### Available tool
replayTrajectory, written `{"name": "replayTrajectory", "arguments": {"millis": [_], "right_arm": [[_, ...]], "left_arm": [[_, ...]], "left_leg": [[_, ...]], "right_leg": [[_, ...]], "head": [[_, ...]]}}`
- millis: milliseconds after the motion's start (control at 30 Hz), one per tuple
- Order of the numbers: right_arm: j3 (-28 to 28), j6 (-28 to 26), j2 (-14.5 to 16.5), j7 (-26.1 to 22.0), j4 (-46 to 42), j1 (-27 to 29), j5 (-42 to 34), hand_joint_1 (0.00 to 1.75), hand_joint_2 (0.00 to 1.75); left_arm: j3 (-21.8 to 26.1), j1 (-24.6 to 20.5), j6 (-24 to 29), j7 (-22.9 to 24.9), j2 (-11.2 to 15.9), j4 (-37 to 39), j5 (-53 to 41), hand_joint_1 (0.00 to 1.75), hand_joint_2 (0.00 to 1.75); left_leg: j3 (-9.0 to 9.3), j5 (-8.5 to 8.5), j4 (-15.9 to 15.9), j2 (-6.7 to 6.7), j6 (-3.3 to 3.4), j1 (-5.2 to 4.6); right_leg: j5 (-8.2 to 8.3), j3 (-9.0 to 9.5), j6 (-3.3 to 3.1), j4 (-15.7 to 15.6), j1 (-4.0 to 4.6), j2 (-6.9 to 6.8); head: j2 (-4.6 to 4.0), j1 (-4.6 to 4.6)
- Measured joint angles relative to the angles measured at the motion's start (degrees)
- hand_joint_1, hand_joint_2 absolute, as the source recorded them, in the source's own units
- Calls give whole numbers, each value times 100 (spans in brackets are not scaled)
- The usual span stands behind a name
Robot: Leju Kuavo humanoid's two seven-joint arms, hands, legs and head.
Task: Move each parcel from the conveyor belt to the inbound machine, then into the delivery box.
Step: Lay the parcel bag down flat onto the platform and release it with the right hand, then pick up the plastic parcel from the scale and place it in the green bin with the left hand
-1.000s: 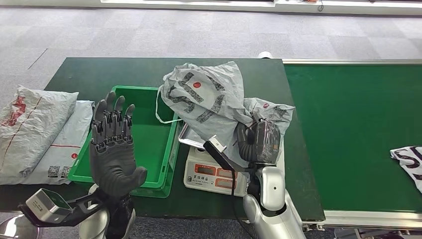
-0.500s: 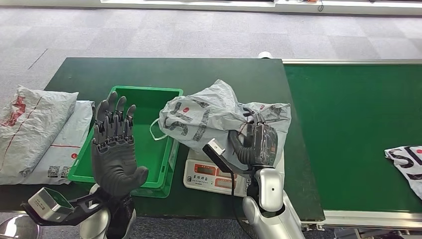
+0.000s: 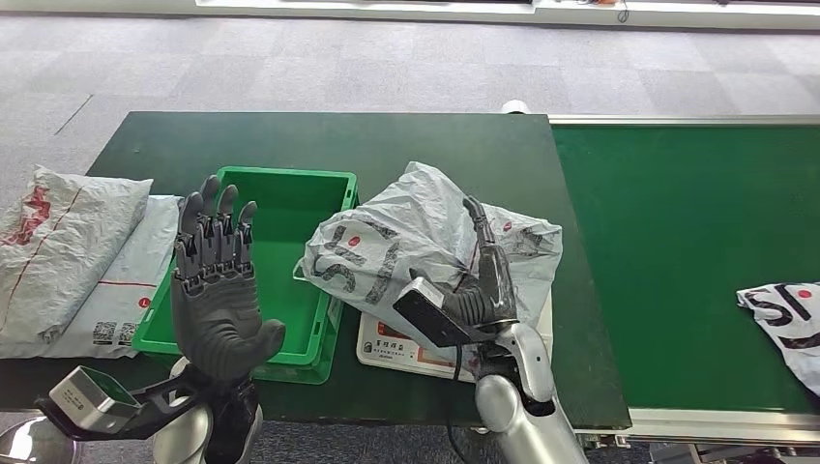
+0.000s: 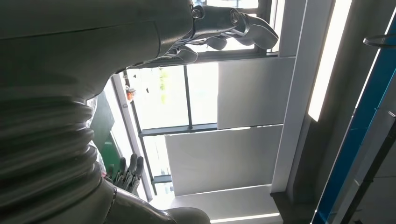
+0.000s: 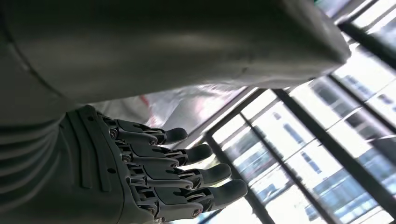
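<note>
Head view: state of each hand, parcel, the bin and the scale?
left hand: raised, fingers spread, holds nothing
right hand: fingers apart, against the grey parcel, not gripping it
grey parcel: slumped on the scale, edge hanging over the bin's rim
scale: mostly covered, front panel showing
green bin: holds no parcel
parcels at left: two, lying flat on the table
parcel on conveyor: lying at the right edge

parcel (image 3: 406, 237) on scale (image 3: 406, 343), bin (image 3: 280, 261) just left of it, conveyor belt (image 3: 677, 242) to the right
</note>
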Motion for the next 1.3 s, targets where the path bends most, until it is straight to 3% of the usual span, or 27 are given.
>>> {"name": "replayTrajectory", "arguments": {"millis": [67, 133, 300, 400, 700, 800, 900, 967, 1100, 1200, 1300], "right_arm": [[-55, 360, 0, -761, -236, 84, -1170, 0, 0], [-117, 627, -1, -1207, -483, 156, -1900, 0, 0], [-295, 1431, -5, -2151, -1240, 400, -3378, 0, 0], [-437, 1685, -7, -2572, -1830, 550, -3803, 0, 0], [-637, 1756, -8, -2672, -2557, 749, -3863, 0, 0], [-673, 1527, -7, -2749, -2662, 794, -3623, 0, 0], [-699, 759, -7, -2804, -2877, 877, -2874, 0, 0], [-703, 314, -7, -2771, -3030, 921, -2477, 0, 0], [-698, 18, 2, -2698, -3162, 924, -2249, 0, 0], [-667, -64, 22, -2668, -3164, 857, -2195, 0, 0], [-608, -149, 40, -2610, -3151, 788, -2198, 0, 131]], "left_arm": [[0, -2, 1, 0, 0, 9, -10, 0, 175], [0, -5, 12, 0, 1, 25, -23, 0, 175], [-28, -37, 190, 2, 5, 132, -201, 0, 175], [-118, -109, 512, 4, 22, 268, -441, 0, 175], [-237, -221, 655, 3, 28, 495, -533, 0, 175], [-265, -258, 890, 6, 36, 577, -786, 0, 175], [-327, -428, 1658, 233, 75, 894, -1902, 0, 175], [-387, -644, 2232, 632, 117, 1255, -3032, 0, 175], [-664, -1299, 2990, 1387, 173, 2287, -5078, 0, 175], [-969, -1791, 3262, 1673, 168, 3186, -6061, 0, 175], [-1288, -2196, 3301, 1852, 116, 3988, -6657, 0, 175]], "left_leg": [[-1, 0, 0, -1, 0, 0], [0, -1, 0, -1, 0, 0], [-1, -2, 1, 0, 0, -1], [0, -3, 2, 2, -1, -1], [4, -4, 2, 8, -2, 0], [4, -4, 2, 6, -2, -1], [2, -4, 2, -3, -2, -1], [3, -4, 2, -5, -2, -1], [3, 0, 4, -5, 0, -1], [4, 3, 5, -4, 1, -2], [4, 4, 7, -4, 1, -2]], "right_leg": [[0, 0, 0, 0, 0, -1], [-1, -1, 0, 0, 0, 1], [-1, -4, 1, -1, -2, 1], [-1, -2, 1, -1, -2, 1], [0, -2, 0, -1, 0, 4], [0, -1, 0, -1, -1, 3], [0, 2, 1, -1, -1, -3], [0, 2, 1, -1, -2, -4], [4, 6, 3, -1, -2, -4], [9, 6, 5, -1, -3, -4], [11, 7, 5, -1, -3, -3]], "head": [[0, 0], [0, 0], [0, 0], [0, 0], [0, 0], [0, 0], [0, 0], [0, 0], [0, 0], [0, 0], [0, 0]]}}
